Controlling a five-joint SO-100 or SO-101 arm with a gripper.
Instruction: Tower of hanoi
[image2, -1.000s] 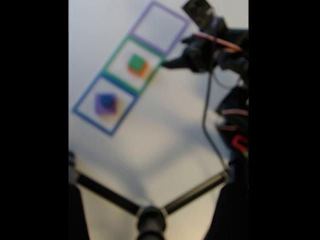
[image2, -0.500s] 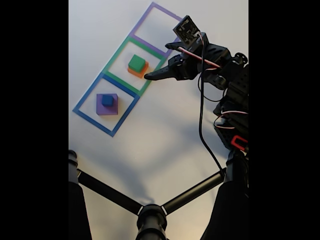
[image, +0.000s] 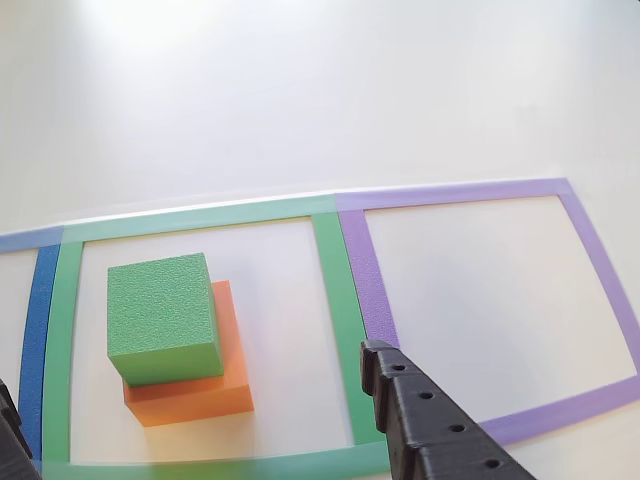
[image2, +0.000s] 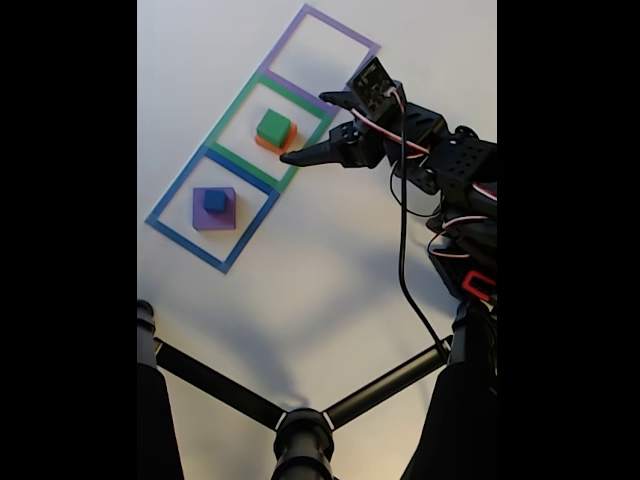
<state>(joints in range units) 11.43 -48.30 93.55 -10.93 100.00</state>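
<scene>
Four blocks make up the tower, split into two stacks on the white table (image2: 300, 280). The green block (image: 163, 317) sits on the orange block (image: 200, 385) inside the green tape square (image: 335, 300), the middle of three outlines running diagonally toward the table's far edge in the fixed view. The small blue cube (image2: 215, 200) rests on the flat purple block (image2: 213, 212) inside the blue tape square (image2: 165, 222), while the purple tape square (image: 600, 260) holds nothing.

Over the last second the arm has swung from beside the purple outline toward the middle one, and the gripper (image2: 305, 128) is now just beside the green-on-orange stack, its lower finger tip reaching close to the orange block's edge. In the other view one black finger (image: 425, 420) rises from the bottom edge over the green and purple tape, and a sliver of the second shows at the bottom left corner, so the jaws stand wide with the stack between them and nothing held.

That approach suggests the green block is the next piece to lift, probably toward the vacant purple square. The fingers need to descend and centre on the green block alone, since pinching low could catch the orange one too.
</scene>
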